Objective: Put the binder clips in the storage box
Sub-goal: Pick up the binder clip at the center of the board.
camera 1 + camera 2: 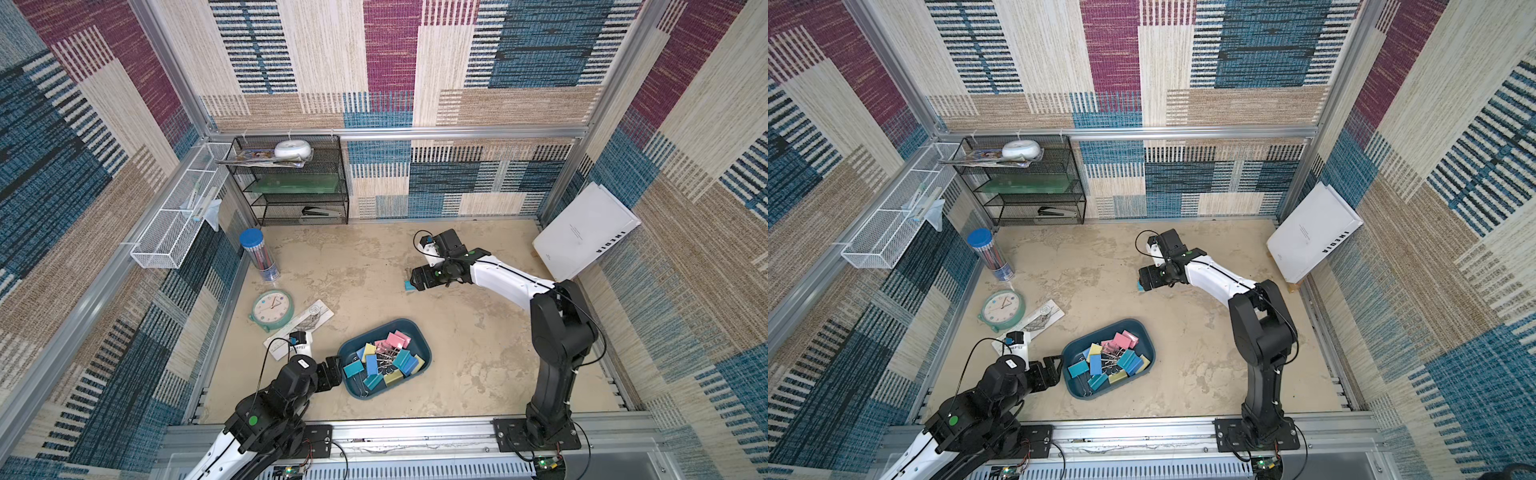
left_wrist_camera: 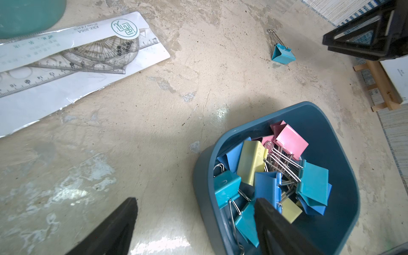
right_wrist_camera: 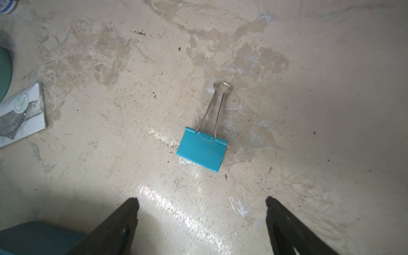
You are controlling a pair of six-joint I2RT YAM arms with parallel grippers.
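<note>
The storage box (image 1: 409, 326) (image 1: 1088, 336) (image 2: 331, 123), a dark teal-blue tub, sits near the table's front and holds several pastel binder clips (image 1: 384, 359) (image 1: 1106, 359) (image 2: 276, 172). One teal binder clip (image 1: 409, 285) (image 1: 1139, 286) (image 2: 282, 54) (image 3: 202, 150) lies alone on the table, wire handles flat. My right gripper (image 1: 415, 281) (image 1: 1144, 280) (image 3: 202, 201) hangs open just above it, touching nothing. My left gripper (image 1: 334, 368) (image 1: 1054, 365) (image 2: 195, 199) is open astride the box's left wall, with one finger over the clips and one outside.
A teal clock (image 1: 272, 309) and a packet of rulers (image 1: 303, 326) lie left of the box. A pencil tube (image 1: 257, 253), a black mesh rack (image 1: 295, 183) and a white wire basket (image 1: 178, 212) stand at back left. A white book (image 1: 582, 232) leans against the right wall.
</note>
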